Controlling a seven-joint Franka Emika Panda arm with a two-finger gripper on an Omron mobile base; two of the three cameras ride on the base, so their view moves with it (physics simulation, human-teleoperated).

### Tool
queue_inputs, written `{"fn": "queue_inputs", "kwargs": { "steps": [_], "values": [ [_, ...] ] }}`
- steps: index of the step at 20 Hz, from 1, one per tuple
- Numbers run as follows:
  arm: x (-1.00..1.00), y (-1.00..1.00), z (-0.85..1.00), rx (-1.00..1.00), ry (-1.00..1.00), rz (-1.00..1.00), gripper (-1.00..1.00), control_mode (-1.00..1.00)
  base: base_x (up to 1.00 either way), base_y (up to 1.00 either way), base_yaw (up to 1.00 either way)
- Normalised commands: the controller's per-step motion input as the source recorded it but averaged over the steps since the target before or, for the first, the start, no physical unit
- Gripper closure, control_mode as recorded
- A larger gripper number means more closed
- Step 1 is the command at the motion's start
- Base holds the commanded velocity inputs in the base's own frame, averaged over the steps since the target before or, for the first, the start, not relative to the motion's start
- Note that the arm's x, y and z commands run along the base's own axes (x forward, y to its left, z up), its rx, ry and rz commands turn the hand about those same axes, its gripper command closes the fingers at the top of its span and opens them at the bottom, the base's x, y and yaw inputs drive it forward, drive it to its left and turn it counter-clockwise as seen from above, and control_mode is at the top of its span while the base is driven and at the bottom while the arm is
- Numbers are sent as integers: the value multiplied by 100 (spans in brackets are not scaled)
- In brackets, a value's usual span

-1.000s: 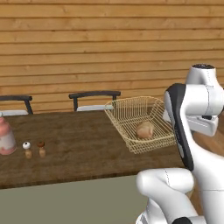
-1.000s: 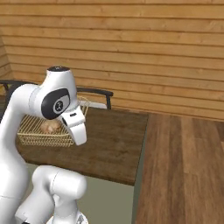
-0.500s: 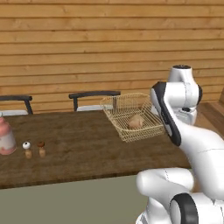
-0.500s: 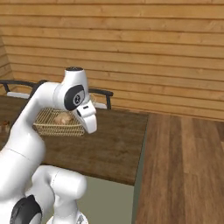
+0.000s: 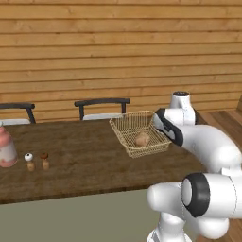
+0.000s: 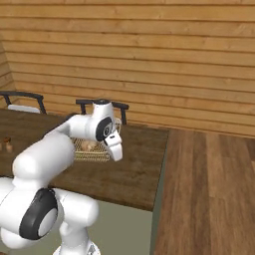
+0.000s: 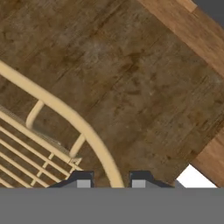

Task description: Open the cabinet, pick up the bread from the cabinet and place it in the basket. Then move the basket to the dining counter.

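Observation:
The golden wire basket (image 5: 137, 127) sits low over the right end of the dining counter (image 5: 80, 163), with the round tan bread (image 5: 142, 139) inside it. My gripper (image 7: 110, 183) is shut on the basket's right rim (image 7: 65, 114), which runs between the two fingertips (image 7: 83, 183). From the right base view the basket (image 6: 87, 151) and bread (image 6: 88, 145) show just left of my hand. Whether the basket rests on the counter top or hangs just above it, I cannot tell.
Two dark chairs (image 5: 101, 103) (image 5: 18, 108) stand behind the counter against the plank wall. Small salt and pepper shakers (image 5: 37, 161) and a pink dispenser (image 5: 6, 150) stand at the counter's left. The wood floor (image 6: 209, 189) lies beyond the counter's right edge.
My arm has stretched forward and carried the basket with the bread farther out over the counter and a little lower. The chairs and shakers have not moved.

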Motion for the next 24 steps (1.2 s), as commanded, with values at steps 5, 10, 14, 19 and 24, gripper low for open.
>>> {"fn": "queue_inputs", "kwargs": {
  "steps": [5, 10, 14, 19, 24],
  "values": [
    [72, -11, -85, -1, 3, -19, 100, -100, 0, 0, 0],
    [47, -2, -58, 0, 10, -14, 100, -100, 0, 0, 0],
    [14, 0, -26, 0, 9, -6, 100, -100, 0, 0, 0],
    [4, 0, -10, 0, 10, 0, -100, -100, 0, 0, 0],
    [-4, 0, 9, 0, 0, 2, -100, -100, 0, 0, 0]
  ]
}}
